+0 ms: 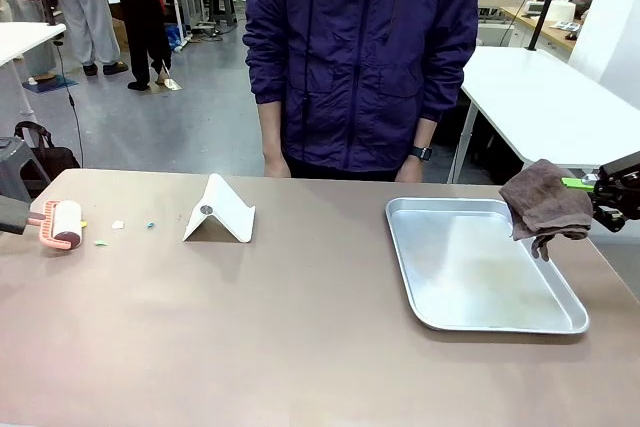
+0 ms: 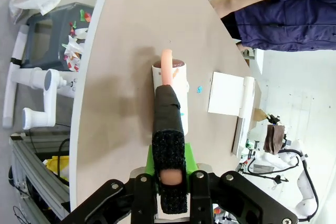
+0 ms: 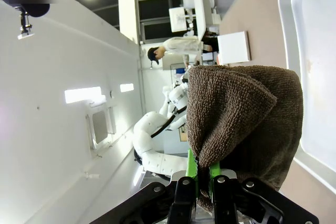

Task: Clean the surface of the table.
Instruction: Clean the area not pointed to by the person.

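The brownish-tan table (image 1: 300,327) runs across the whole front view. At its far left lies a lint roller (image 1: 60,224) with a pink frame and a white roll, its roll resting on the table top. My left gripper (image 2: 170,182) is shut on the roller's black-padded handle (image 2: 168,124), and it enters the front view at the left edge (image 1: 10,215). A few small scraps (image 1: 118,225) lie just right of the roll. Over the table's right edge my right gripper (image 1: 592,187) is shut on a brown cloth (image 1: 545,205), which hangs above the tray's far right corner (image 3: 241,114).
A shiny metal tray (image 1: 420,277) lies on the right half of the table. A white folded stand (image 1: 220,210) sits left of centre. A person in a purple jacket (image 1: 360,57) stands at the far edge, hands down by the table.
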You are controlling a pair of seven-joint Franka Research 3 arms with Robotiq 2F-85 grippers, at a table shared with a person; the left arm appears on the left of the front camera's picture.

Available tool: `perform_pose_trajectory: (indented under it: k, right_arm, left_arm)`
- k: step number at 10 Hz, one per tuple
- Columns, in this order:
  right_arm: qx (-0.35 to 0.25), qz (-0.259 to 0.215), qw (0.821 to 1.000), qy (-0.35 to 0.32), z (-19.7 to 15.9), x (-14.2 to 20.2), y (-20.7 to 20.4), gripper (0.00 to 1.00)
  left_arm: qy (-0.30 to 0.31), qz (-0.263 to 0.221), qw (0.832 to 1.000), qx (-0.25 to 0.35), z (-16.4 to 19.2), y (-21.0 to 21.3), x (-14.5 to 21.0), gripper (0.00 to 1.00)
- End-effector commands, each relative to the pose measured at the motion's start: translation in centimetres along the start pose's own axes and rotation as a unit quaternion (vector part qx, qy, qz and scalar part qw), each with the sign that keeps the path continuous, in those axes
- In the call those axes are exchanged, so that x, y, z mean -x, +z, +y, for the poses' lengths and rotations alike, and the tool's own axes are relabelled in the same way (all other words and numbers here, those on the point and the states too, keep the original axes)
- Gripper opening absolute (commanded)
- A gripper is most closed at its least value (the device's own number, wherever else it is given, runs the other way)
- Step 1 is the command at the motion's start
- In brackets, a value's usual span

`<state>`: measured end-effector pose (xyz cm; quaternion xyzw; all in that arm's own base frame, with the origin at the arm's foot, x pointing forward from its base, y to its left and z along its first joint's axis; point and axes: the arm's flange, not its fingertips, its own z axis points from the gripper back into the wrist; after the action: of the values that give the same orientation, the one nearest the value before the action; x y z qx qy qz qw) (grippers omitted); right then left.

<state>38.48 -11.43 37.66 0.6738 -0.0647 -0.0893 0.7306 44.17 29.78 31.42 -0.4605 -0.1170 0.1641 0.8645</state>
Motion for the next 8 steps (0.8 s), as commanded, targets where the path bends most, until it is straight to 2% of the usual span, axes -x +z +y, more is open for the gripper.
perform_pose_trajectory:
  k: [1,4,8]
  right_arm:
    - [-0.003,0.007,1.0,-0.003,0.6,-0.3,0.0,0.09]
    - [-0.003,0.007,1.0,-0.003,0.6,-0.3,0.0,0.09]
    - [-0.003,0.007,1.0,-0.003,0.6,-0.3,0.0,0.09]
  left_arm:
    - [0.017,0.015,0.999,-0.032,0.9,-2.3,-0.4,0.22]
    - [0.008,0.038,0.999,-0.036,-1.4,-4.6,-1.8,0.22]
    - [-0.035,0.071,0.995,-0.052,-5.7,-9.6,-3.0,0.22]
